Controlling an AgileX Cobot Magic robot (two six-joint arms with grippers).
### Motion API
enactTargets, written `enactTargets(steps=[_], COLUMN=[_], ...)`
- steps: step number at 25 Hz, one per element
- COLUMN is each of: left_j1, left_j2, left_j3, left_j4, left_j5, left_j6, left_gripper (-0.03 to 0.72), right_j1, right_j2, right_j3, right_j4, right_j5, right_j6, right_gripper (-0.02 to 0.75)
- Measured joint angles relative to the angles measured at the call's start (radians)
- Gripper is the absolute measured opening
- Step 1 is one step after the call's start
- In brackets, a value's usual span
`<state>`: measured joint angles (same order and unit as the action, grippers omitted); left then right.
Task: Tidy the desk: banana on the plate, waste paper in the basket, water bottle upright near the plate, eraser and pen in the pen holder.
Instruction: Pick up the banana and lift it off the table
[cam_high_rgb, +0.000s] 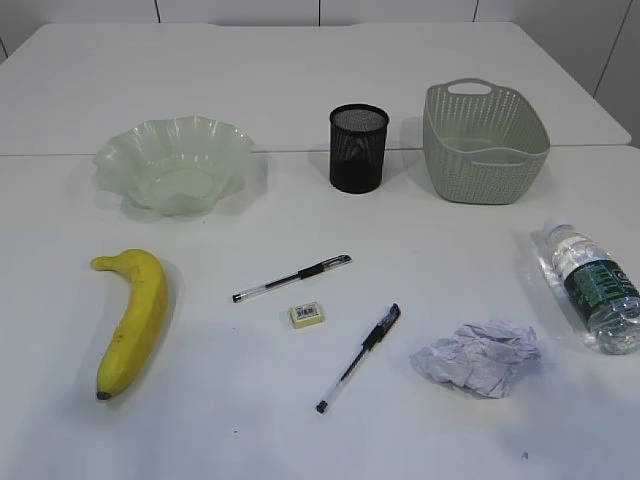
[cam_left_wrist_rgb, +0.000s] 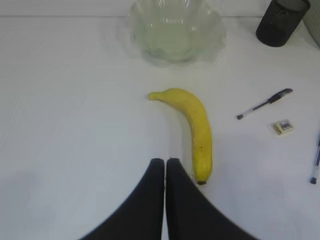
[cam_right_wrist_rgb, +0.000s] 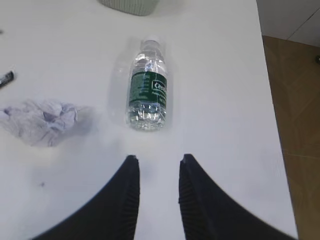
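Exterior view: No end effector in frame. Nothing sorted yet, judging by the layout: banana (cam_high_rgb: 131, 322) flat on the counter (cam_high_rgb: 300, 80), plate (cam_high_rgb: 176, 163) empty, pen holder (cam_high_rgb: 358, 147) and basket (cam_high_rgb: 484, 142) empty. Two pens (cam_high_rgb: 292, 278) (cam_high_rgb: 359, 357) and the eraser (cam_high_rgb: 306, 315) loose at mid-counter, waste paper (cam_high_rgb: 478, 357) crumpled beside them, water bottle (cam_high_rgb: 594, 287) on its side. Task judged at its opening step, no item engaged.

Left wrist view: Left end effector (cam_left_wrist_rgb: 165, 161) with fingers pressed together, holding nothing. Banana (cam_left_wrist_rgb: 191, 126) just ahead and slightly right of the fingertips, not touching; long, curved, ripe yellow, dark tip nearest the fingertips, stem end pointing away toward the plate (cam_left_wrist_rgb: 175, 30). Plate farther ahead, translucent pale green, ruffled rim. Likely next move: spread the fingers, shift right over the banana's middle, descend across its width.

Right wrist view: Right end effector (cam_right_wrist_rgb: 158, 161) with fingers apart, nothing between them. Water bottle (cam_right_wrist_rgb: 146, 86) directly ahead, well clear of the fingertips, lying flat, base nearest, white cap pointing away; clear plastic, dark green label. Waste paper (cam_right_wrist_rgb: 40, 121) ahead to the left. Likely requirement: grasp across the bottle's body, then tip upright.
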<state>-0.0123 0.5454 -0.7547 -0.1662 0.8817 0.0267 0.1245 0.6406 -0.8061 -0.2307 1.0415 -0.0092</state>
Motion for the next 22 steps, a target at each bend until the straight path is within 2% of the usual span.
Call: enactTargets(steps=[6, 15, 22], left_j1=[0.000, 0.000, 0.000], left_j2=[0.147, 0.245, 0.301], left_j3=[0.000, -0.008, -0.111], left_j4=[-0.056, -0.110, -0.114], left_j5=[-0.001, -0.009, 0.017], left_j6=[0.052, 0.166, 0.174], left_gripper=[-0.024, -0.024, -0.024], right_j1=[0.000, 0.000, 0.000], right_j2=[0.000, 0.076, 0.201], right_j3=[0.000, 0.000, 0.000], right_j4=[0.000, 0.000, -0.001], right_j5=[-0.078, -0.119, -0.143], right_j6=[0.215, 0.238, 0.240], right_gripper=[0.213, 0.213, 0.213])
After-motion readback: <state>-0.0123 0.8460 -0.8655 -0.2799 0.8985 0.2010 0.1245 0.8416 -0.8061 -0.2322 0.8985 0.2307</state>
